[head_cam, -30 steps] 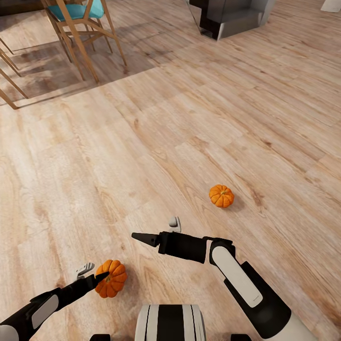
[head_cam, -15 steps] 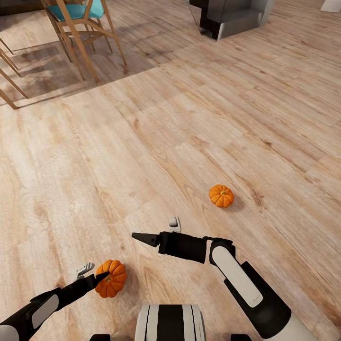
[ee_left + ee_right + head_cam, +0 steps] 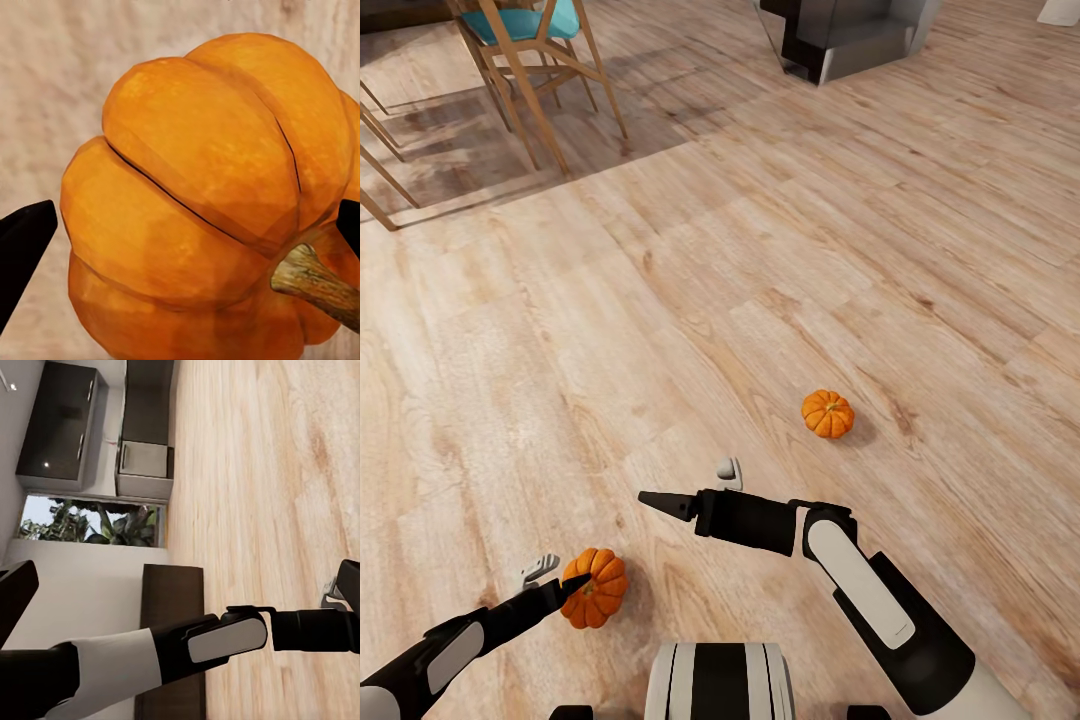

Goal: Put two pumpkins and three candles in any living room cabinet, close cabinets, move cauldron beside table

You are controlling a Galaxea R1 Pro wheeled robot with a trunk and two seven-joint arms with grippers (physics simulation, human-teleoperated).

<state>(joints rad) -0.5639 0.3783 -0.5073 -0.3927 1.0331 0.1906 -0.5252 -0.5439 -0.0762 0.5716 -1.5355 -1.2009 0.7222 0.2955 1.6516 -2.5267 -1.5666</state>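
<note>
One orange pumpkin [image 3: 595, 590] lies on the wood floor at the lower left. My left gripper [image 3: 565, 573] is open around it. In the left wrist view this pumpkin [image 3: 202, 195], stem to one side, spans almost the whole gap between the black fingertips [image 3: 22, 247] of the left gripper [image 3: 187, 225]. A second pumpkin [image 3: 828, 414] sits on the floor further out to the right. My right gripper [image 3: 685, 485] hovers open and empty over the floor between the two, pointing left. The candles and cauldron are out of view.
Wooden chairs with a teal seat [image 3: 530, 60] stand at the far left. A grey and black furniture base [image 3: 840, 40] is at the far middle. The right wrist view looks past my left arm [image 3: 225, 637] to a dark-brown unit [image 3: 172, 585] and grey kitchen units [image 3: 142, 427].
</note>
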